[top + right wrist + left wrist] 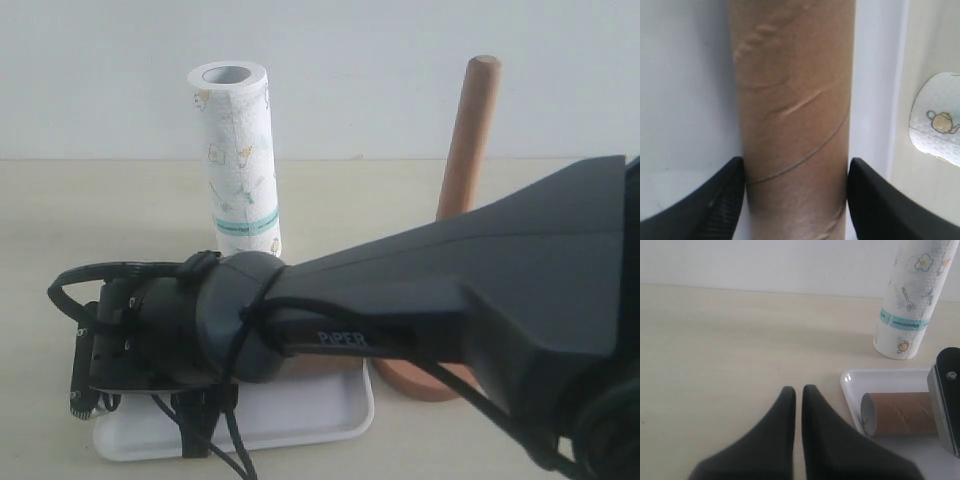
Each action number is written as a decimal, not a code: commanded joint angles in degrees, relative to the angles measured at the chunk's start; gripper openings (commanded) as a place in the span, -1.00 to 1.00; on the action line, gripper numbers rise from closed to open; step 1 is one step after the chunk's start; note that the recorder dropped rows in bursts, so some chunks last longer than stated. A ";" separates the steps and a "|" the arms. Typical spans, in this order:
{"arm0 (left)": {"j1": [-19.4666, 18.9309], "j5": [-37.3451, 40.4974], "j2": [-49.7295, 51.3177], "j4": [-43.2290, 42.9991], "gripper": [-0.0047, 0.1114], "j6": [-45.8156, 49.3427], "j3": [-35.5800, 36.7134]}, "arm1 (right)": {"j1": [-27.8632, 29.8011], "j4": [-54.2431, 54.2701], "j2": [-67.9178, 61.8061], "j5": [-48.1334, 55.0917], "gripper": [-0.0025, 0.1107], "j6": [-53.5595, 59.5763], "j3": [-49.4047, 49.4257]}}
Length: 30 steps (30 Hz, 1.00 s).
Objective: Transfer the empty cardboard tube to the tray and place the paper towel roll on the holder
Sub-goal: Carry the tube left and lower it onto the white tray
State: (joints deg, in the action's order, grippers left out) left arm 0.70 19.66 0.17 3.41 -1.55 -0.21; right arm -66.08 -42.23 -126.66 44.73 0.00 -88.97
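The empty cardboard tube lies lengthwise inside the white tray. My right gripper is down over it, one black finger pressed against each side. From the left wrist view the tube shows its open end near the tray's corner. The paper towel roll stands upright on the table just behind the tray. The bare holder stands to the right, its base partly hidden by my right arm. My left gripper hovers over the table beside the tray, shut and holding nothing.
My right arm reaches across the front of the exterior view and hides parts of the tray and of the holder's base. A plain wall runs behind the table. Bare tabletop lies on the side of the roll away from the holder.
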 commanded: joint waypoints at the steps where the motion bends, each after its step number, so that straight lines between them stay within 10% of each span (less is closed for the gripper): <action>1: 0.52 -0.24 -0.17 -0.06 -0.85 0.07 0.21 | 0.22 0.46 1.66 1.11 0.05 0.35 -0.25; 13: 0.52 -0.24 -0.17 -0.06 -0.85 0.07 0.21 | 0.22 5.30 5.93 -0.24 0.27 1.80 -0.25; 25: 0.52 -0.24 -0.17 -0.06 -0.85 0.07 0.21 | -1.92 7.17 16.23 4.20 0.07 0.00 -0.25; 30: 0.52 -0.24 -0.17 -0.06 -0.85 0.07 0.21 | -7.14 7.17 25.21 5.15 -0.31 -5.91 -0.25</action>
State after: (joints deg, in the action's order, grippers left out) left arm 0.70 19.66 0.17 3.41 -1.55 -0.21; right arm -70.72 -35.38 -106.39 48.94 -2.86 -88.97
